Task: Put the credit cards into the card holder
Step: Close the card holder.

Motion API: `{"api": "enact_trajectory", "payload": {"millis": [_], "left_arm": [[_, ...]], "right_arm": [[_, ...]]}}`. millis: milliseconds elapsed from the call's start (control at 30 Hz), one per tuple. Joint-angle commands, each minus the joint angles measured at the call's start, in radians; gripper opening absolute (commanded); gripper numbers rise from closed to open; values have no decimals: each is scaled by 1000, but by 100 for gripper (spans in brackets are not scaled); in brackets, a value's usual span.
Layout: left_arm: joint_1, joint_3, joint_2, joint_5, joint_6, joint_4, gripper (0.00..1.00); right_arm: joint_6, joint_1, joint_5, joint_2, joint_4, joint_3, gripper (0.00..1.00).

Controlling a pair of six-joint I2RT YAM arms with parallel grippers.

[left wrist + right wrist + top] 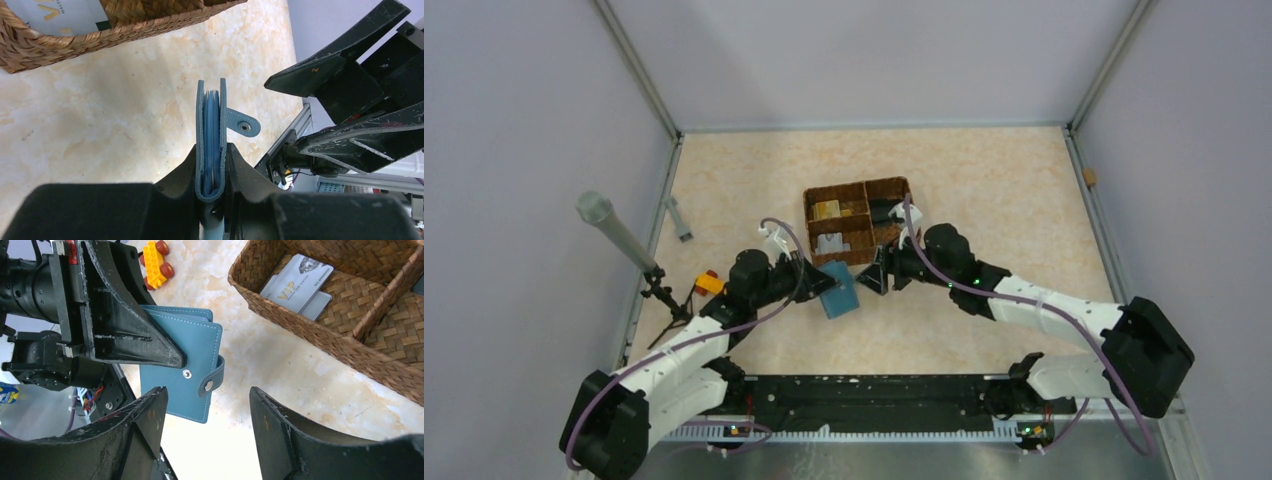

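Observation:
My left gripper [212,152] is shut on the folded spine of the teal card holder [212,120] and holds it edge-up well above the table. Its snap strap [243,125] hangs loose, unfastened. From above, the card holder [837,291] sits between both grippers. My right gripper [207,400] stands open just short of the card holder [182,370], touching nothing. A white-grey credit card [297,282] marked VIP lies in the wicker basket. From above, a gold credit card [827,210] and a white one [832,241] lie in its left compartments.
The brown wicker basket [807,215] stands just behind both grippers. A yellow-and-red toy block [709,282] lies left of the left arm. A grey microphone on a stand [609,225] rises at the left edge. A small brown cube [1089,177] sits far right.

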Motion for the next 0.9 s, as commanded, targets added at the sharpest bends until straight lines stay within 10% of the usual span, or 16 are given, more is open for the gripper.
{"api": "enact_trajectory", "payload": {"millis": [0, 867], "left_arm": [[-3, 45, 10, -12, 15, 1, 0], [-3, 49, 33, -2, 12, -8, 0]], "right_arm": [[-25, -8, -30, 9, 12, -4, 61], [19, -8, -142, 169, 104, 71, 20]]}}
